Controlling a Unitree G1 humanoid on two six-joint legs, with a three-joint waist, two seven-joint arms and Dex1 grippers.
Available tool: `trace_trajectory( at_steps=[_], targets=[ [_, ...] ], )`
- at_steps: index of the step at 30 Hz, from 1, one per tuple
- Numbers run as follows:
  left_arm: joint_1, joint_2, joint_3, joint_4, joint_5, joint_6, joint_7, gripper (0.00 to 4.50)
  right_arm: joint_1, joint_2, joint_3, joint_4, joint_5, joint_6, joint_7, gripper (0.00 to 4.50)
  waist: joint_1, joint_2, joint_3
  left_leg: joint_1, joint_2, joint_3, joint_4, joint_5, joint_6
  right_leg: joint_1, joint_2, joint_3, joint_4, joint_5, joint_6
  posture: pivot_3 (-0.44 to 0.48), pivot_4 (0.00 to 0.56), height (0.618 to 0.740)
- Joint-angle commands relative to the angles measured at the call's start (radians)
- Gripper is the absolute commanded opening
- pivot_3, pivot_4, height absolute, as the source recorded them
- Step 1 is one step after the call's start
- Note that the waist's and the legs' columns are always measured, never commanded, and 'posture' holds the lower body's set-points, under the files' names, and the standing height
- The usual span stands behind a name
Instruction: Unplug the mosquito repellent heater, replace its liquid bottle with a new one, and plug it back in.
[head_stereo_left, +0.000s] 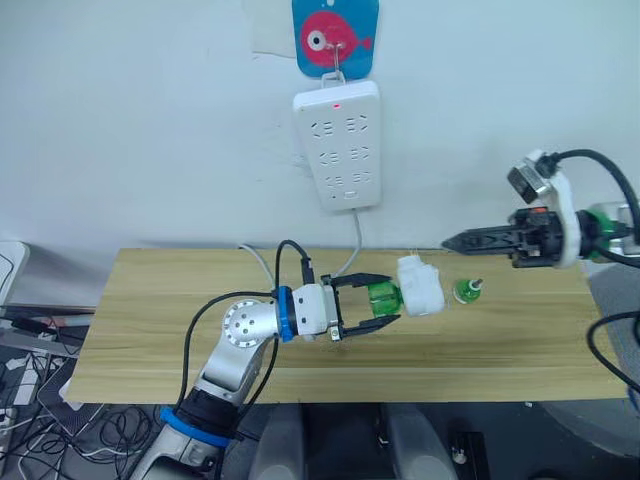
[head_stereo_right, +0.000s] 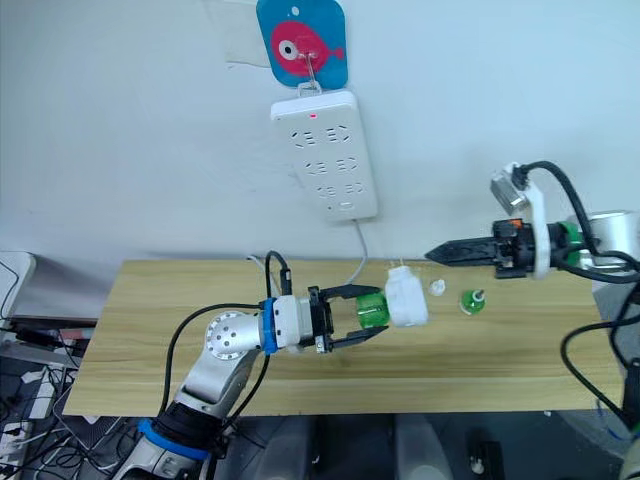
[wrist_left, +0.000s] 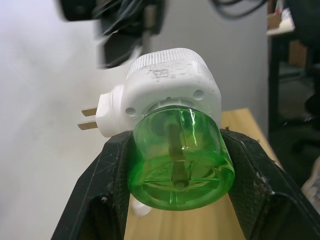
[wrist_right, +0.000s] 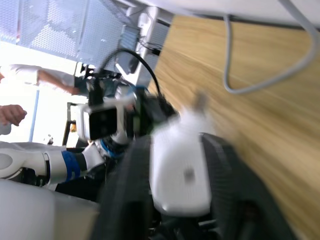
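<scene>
A small white rounded plastic heater (head_stereo_left: 421, 284) is being shown with a translucent green bottle (head_stereo_left: 383, 298); a light wood-grain worktop (head_stereo_left: 150, 330), white power strip (head_stereo_left: 338, 144) and blue-pink fish hook plaque (head_stereo_left: 335, 36) are being displayed.

I counted one mosquito repellent heater (head_stereo_left: 420, 285), two green liquid bottles, one (head_stereo_left: 383, 298) fitted in the heater and one (head_stereo_left: 467, 291) standing on the table, one power strip (head_stereo_left: 338, 143), one table (head_stereo_left: 150, 330).

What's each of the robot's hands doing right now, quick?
Left gripper: closed on the green bottle of the mosquito repellent heater.
Right gripper: partly open, holding nothing.
</scene>
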Motion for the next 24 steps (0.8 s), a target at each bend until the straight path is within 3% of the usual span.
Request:
trace_trajectory(
  at_steps=[1,5,24],
  targets=[
    [-0.021,-0.003,0.006,0.0,0.002,-0.066,-0.002,2.26,0.02,-0.03,0.008,-0.013,0.025,0.008,0.024,3.05,-0.002,0.0,0.0,0.0,0.0,0.0,0.0,0.0,0.0,0.0,0.0,0.001,0.0,0.0,0.001,-0.1,0.29,0.74],
    [-0.04,-0.007,-0.002,-0.001,-0.008,-0.059,0.0,2.26,0.054,0.005,-0.008,-0.038,0.045,0.008,0.004,4.47,-0.005,0.0,0.0,0.001,0.0,0.0,0.0,0.0,0.0,0.0,0.0,0.001,0.001,0.001,0.001,-0.097,0.289,0.74],
    [-0.066,-0.029,-0.021,-0.012,-0.039,-0.03,-0.019,2.26,0.094,0.142,-0.04,-0.098,0.188,0.008,-0.177,4.47,-0.004,0.0,0.0,0.0,0.0,-0.001,0.001,0.0,0.0,0.0,0.0,0.0,0.001,0.001,0.001,-0.096,0.29,0.74]
  ],
)
